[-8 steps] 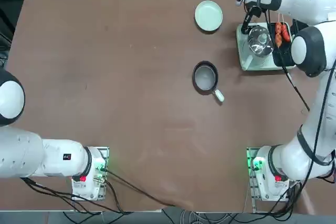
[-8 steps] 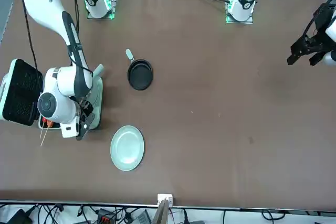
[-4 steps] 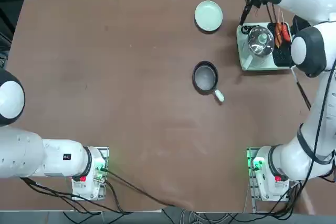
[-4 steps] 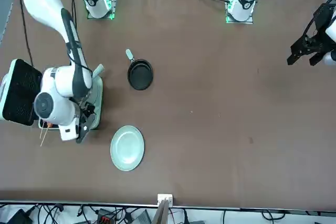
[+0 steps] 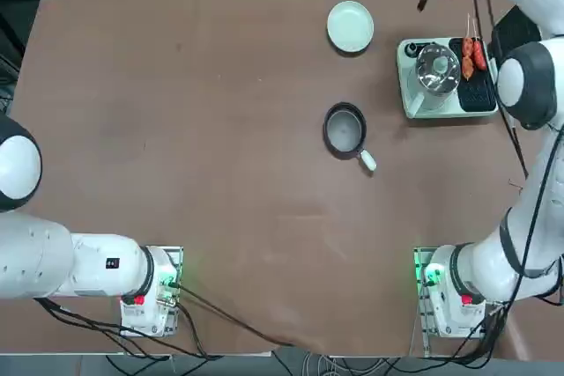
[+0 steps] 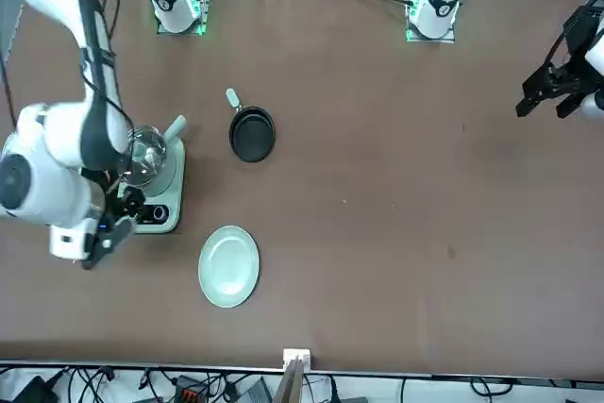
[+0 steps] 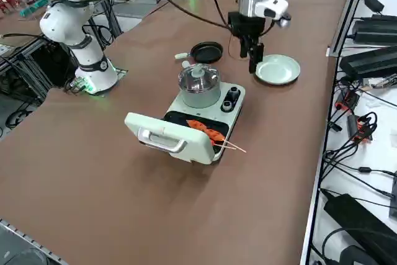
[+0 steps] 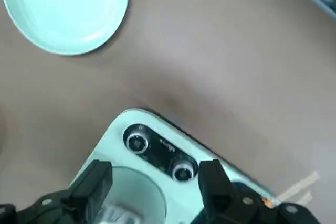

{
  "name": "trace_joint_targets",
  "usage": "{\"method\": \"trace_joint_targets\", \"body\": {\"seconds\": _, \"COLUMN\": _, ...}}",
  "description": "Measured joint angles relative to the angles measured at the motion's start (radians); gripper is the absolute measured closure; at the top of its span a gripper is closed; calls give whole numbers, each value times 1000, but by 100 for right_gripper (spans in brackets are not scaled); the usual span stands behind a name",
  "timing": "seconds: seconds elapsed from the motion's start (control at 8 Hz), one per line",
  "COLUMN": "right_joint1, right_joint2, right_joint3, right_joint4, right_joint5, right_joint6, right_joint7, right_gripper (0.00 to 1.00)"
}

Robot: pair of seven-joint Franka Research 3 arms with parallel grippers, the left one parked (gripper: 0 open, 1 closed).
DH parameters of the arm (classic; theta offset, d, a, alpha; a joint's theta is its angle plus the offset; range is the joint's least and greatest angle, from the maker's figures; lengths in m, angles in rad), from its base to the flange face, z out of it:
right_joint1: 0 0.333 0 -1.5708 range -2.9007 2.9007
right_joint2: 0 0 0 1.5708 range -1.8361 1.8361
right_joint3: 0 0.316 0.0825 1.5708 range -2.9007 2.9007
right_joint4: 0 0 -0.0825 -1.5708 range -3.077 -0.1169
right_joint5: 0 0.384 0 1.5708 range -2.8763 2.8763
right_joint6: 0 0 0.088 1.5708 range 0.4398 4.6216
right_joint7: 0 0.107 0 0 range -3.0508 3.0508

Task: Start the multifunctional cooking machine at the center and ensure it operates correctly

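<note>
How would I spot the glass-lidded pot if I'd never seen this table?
Find the mint-green cooker. On it, beside the skewers, sits the pot: round, shiny steel, its clear lid topped by a knob, unlike the flat black frying pan.

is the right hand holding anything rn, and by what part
Nothing is held: the right hand stands open near the cooking machine's knobs, with nothing between its fingers.
</note>
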Motion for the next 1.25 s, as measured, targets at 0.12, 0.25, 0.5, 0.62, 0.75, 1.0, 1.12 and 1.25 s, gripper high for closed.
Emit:
{"method": "trace_joint_targets", "body": {"seconds": 0.12, "right_joint1": -2, "right_joint2": -51, "right_joint3": -2, "right_joint4": 9, "right_joint5": 0, "right_joint6": -63, "right_joint7": 132, "right_gripper": 0}}
{"method": "trace_joint_targets", "body": {"seconds": 0.25, "right_joint1": -2, "right_joint2": -107, "right_joint3": -4, "right_joint4": 11, "right_joint5": 0, "right_joint6": -128, "right_joint7": 256, "right_gripper": 0}}
{"method": "trace_joint_targets", "body": {"seconds": 0.5, "right_joint1": -2, "right_joint2": -207, "right_joint3": -31, "right_joint4": 4, "right_joint5": -1, "right_joint6": -224, "right_joint7": 371, "right_gripper": 0}}
{"method": "trace_joint_targets", "body": {"seconds": 0.62, "right_joint1": -3, "right_joint2": -262, "right_joint3": -60, "right_joint4": -22, "right_joint5": -1, "right_joint6": -239, "right_joint7": 380, "right_gripper": 0}}
{"method": "trace_joint_targets", "body": {"seconds": 0.75, "right_joint1": -5, "right_joint2": -324, "right_joint3": -87, "right_joint4": -67, "right_joint5": -1, "right_joint6": -246, "right_joint7": 380, "right_gripper": 0}}
{"method": "trace_joint_targets", "body": {"seconds": 1.0, "right_joint1": -6, "right_joint2": -472, "right_joint3": -112, "right_joint4": -201, "right_joint5": -1, "right_joint6": -252, "right_joint7": 398, "right_gripper": 0}}
{"method": "trace_joint_targets", "body": {"seconds": 1.12, "right_joint1": -4, "right_joint2": -541, "right_joint3": -112, "right_joint4": -264, "right_joint5": -4, "right_joint6": -253, "right_joint7": 429, "right_gripper": 0}}
{"method": "trace_joint_targets", "body": {"seconds": 1.25, "right_joint1": -2, "right_joint2": -599, "right_joint3": -108, "right_joint4": -314, "right_joint5": -18, "right_joint6": -256, "right_joint7": 462, "right_gripper": 0}}
